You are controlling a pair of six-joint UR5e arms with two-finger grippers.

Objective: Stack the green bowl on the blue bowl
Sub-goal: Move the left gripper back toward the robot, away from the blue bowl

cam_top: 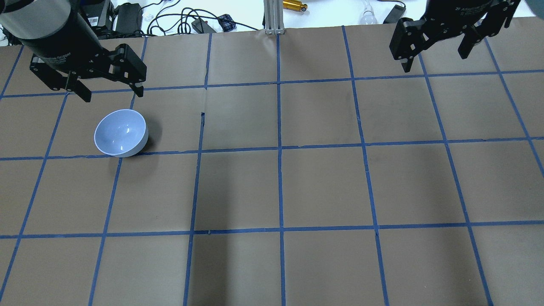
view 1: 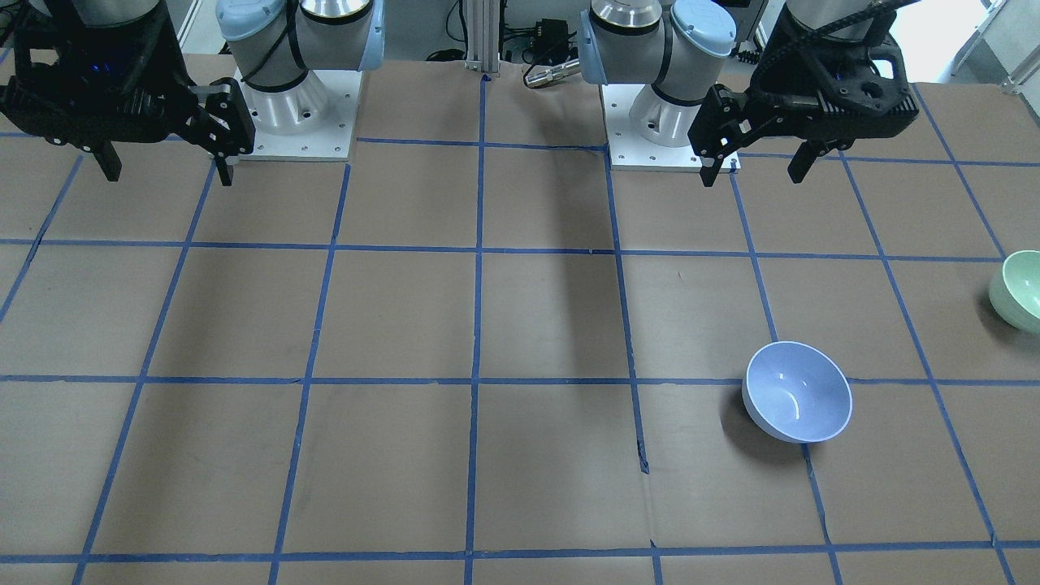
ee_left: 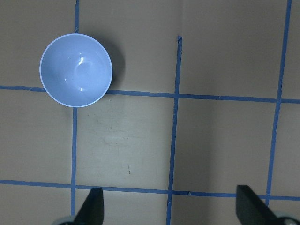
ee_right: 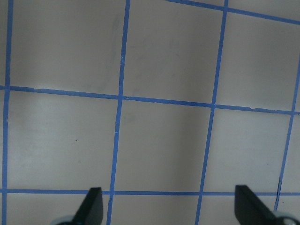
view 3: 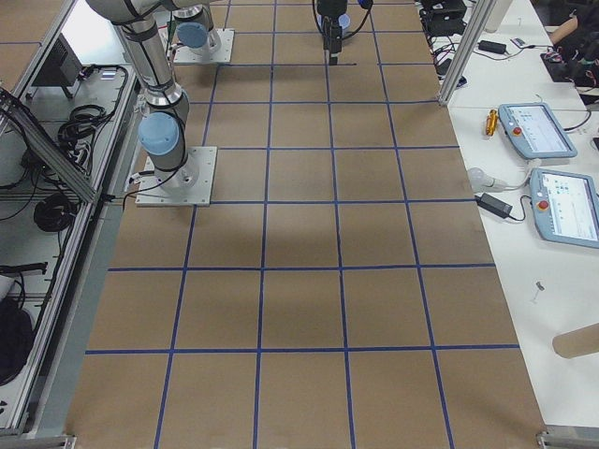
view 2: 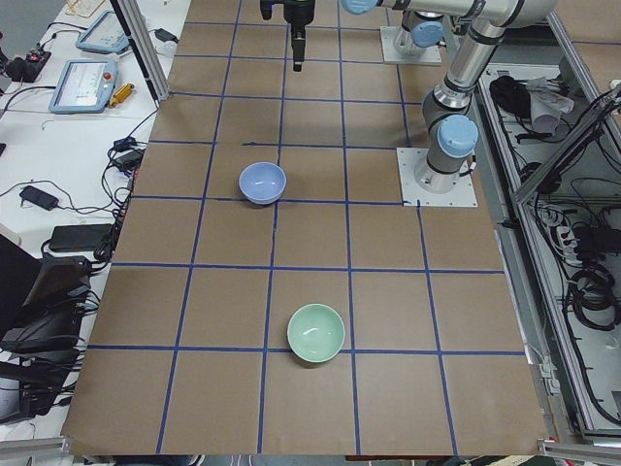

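Note:
The blue bowl (view 1: pixel 798 392) stands upright and empty on the brown table; it also shows in the overhead view (cam_top: pixel 121 132), the left wrist view (ee_left: pixel 76 70) and the exterior left view (view 2: pixel 263 182). The green bowl (view 1: pixel 1020 290) stands upright further toward the robot's left end of the table, apart from the blue bowl, and shows whole in the exterior left view (view 2: pixel 316 333). It is outside the overhead view. My left gripper (cam_top: pixel 111 92) hangs open and empty, high above the table beside the blue bowl. My right gripper (cam_top: pixel 435 59) is open and empty on the other side.
The brown table (cam_top: pixel 323 182) carries a grid of blue tape lines. Both arm bases (view 1: pixel 296 114) stand at the robot's edge. Cables and devices (cam_top: pixel 204 23) lie beyond the far edge. Tablets (view 3: pixel 538 131) lie on a side bench.

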